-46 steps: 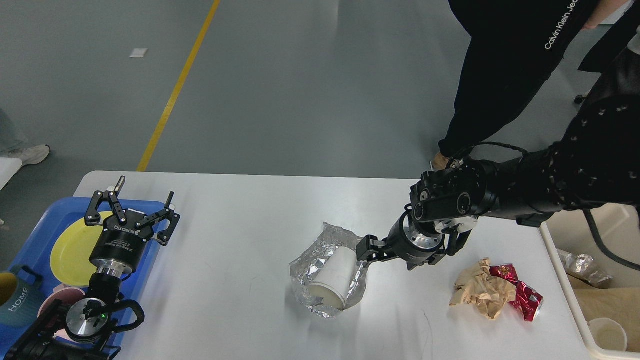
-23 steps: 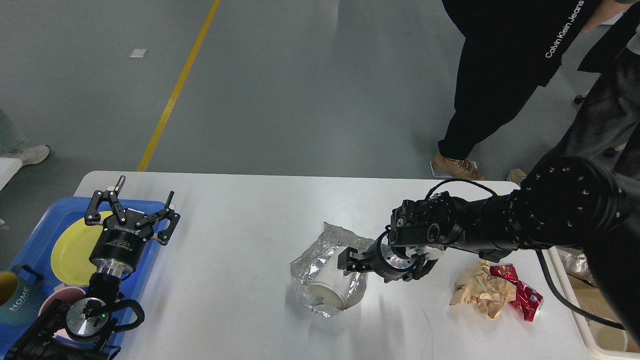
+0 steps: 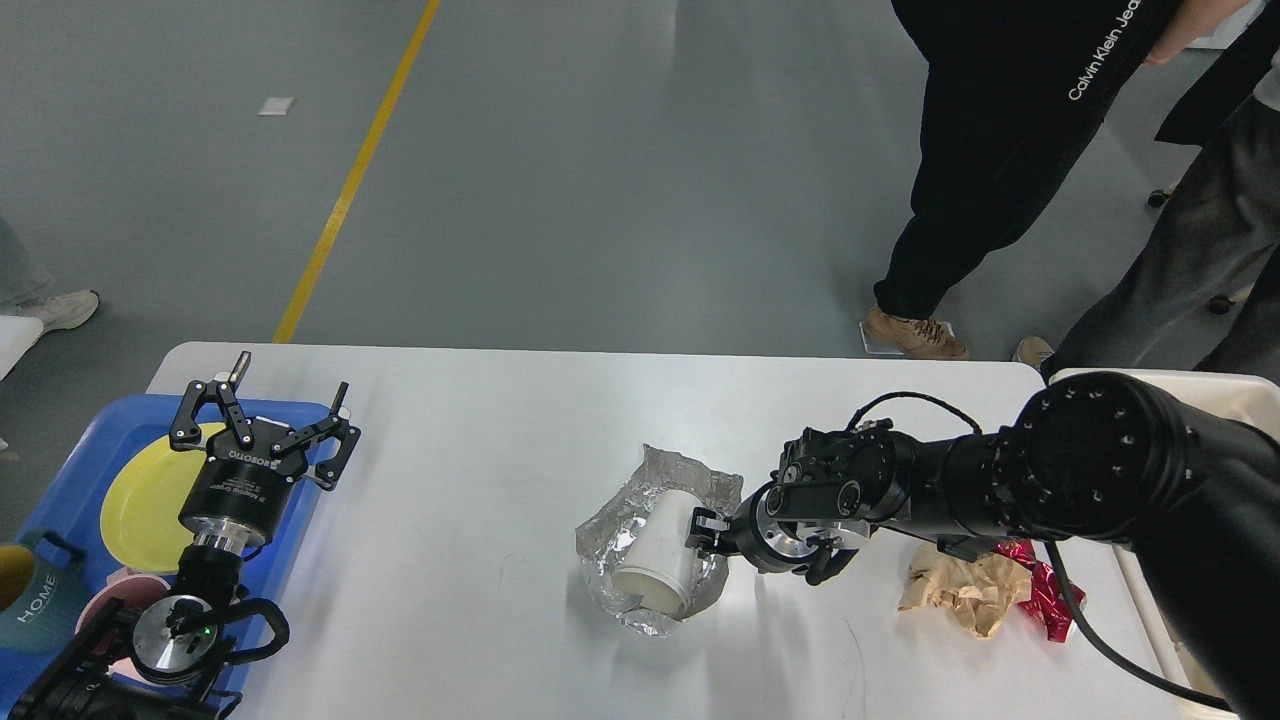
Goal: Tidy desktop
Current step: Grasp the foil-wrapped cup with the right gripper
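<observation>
While left pincer (image 3: 268,405) gapes, right pincer (image 3: 700,527) state unclear, one cup (image 3: 658,552), desktop (image 3: 480,480).

The scene is evenly and brightly lit from overhead. The white surface (image 3: 480,480) shows soft glare at about 6 o'clock, and the crumpled foil (image 3: 640,520) throws bright glints. Shadows under the arms are faint and short. Focus is sharp throughout, with slight wide-angle stretching toward the edges.

Cup (image 3: 660,555) on foil (image 3: 610,530), crumpled paper (image 3: 960,590) to its right
</observation>
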### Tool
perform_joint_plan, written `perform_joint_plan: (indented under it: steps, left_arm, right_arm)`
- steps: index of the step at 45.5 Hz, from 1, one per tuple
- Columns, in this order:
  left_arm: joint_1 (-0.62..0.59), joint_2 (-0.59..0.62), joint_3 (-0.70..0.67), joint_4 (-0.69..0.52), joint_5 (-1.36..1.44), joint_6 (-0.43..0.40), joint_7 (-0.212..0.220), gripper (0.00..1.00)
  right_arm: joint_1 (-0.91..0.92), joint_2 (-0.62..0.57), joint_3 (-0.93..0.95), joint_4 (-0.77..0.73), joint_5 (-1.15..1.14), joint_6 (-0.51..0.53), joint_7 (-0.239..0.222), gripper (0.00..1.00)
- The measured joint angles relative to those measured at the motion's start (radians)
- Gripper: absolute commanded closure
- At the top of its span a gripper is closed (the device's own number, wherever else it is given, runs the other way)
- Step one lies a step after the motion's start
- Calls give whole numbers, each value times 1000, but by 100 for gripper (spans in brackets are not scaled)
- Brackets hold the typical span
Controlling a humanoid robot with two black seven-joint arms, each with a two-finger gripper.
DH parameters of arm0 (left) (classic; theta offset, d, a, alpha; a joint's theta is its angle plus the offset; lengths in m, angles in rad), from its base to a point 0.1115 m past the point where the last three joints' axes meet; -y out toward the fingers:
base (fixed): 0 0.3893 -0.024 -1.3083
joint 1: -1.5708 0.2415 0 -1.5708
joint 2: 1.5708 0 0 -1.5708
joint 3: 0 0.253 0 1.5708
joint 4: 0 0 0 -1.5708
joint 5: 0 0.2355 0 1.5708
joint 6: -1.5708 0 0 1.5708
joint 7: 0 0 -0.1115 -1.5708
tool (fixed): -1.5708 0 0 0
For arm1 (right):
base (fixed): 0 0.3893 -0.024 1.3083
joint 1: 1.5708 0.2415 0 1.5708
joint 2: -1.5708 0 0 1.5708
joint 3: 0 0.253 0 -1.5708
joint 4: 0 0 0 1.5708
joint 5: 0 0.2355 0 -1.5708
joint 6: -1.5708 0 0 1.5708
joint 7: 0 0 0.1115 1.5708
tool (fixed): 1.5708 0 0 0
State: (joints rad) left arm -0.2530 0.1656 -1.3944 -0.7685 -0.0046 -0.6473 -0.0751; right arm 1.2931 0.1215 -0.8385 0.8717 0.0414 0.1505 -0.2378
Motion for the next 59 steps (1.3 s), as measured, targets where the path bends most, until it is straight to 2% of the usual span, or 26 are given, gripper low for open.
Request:
perform_joint_plan:
  steps: [5,40,50,59]
  left_arm:
    - [0,0,0,0,0,0,0,3]
    - [0,0,0,0,0,0,0,3]
    - [0,0,0,0,0,0,0,3]
    - [0,0,0,0,0,0,0,3]
  right_arm:
    - [-13,5,2,-2,0,0,0,100]
    - [-8,6,0,7,5,42,-14,100]
    - [2,7,-26,14,-30,43,-76,100]
    - [30,-5,-41,47,-46,43,-83,100]
